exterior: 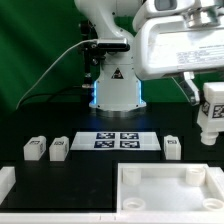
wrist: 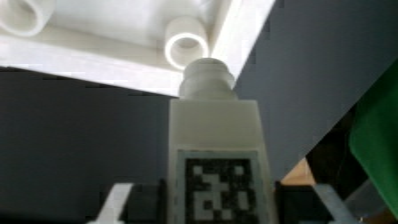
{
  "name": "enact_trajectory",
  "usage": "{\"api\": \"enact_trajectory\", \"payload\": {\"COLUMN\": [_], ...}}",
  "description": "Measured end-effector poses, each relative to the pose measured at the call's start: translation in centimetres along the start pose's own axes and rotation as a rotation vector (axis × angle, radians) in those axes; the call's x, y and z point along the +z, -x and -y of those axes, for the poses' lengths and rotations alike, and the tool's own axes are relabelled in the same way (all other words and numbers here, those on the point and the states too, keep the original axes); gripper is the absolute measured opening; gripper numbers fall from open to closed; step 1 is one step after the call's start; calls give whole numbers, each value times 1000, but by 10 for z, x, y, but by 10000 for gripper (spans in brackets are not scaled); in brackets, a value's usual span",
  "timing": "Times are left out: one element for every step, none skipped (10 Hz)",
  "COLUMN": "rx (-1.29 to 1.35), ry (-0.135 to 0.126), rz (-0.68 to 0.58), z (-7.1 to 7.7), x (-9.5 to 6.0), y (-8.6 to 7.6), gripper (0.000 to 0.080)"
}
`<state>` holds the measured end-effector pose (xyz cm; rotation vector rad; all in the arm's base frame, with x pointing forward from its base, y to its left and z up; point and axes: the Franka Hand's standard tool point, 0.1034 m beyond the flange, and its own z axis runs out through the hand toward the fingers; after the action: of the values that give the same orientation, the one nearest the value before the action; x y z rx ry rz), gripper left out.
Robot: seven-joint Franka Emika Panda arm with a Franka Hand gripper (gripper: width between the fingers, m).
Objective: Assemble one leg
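Note:
My gripper (exterior: 207, 98) is at the exterior view's upper right, shut on a white leg (exterior: 210, 115) and holding it above the table. In the wrist view the leg (wrist: 214, 130) stands between my fingers (wrist: 118, 205), with its marker tag facing the camera. Its round peg end points at a corner socket (wrist: 187, 45) of the white panel (wrist: 107, 45), with a gap between them. The panel (exterior: 170, 195) lies at the front of the table. Three more legs stand on the table: two (exterior: 35, 148) (exterior: 59, 149) at the left and one (exterior: 172, 148) at the right.
The marker board (exterior: 118, 140) lies in the middle of the table, in front of the robot base (exterior: 115, 90). A white block (exterior: 5, 182) sits at the front left edge. A cable runs behind on the left.

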<state>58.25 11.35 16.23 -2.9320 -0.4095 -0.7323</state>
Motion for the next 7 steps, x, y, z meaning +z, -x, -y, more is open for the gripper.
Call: {"api": "enact_trajectory", "payload": {"rx": [-21, -38, -28, -13, -14, -15, -14], "ry": [3, 8, -1, -12, -28, -41, -50], "rz": [-4, -18, -18, -25, -10, 9, 20], "z": [-6, -24, -38, -41, -32, -26, -20], "x": [3, 13, 25, 37, 49, 58, 69], "y": [-5, -22, -42, -55, -48, -38, -28], "gripper": [291, 291, 291, 291, 291, 291, 291]}}
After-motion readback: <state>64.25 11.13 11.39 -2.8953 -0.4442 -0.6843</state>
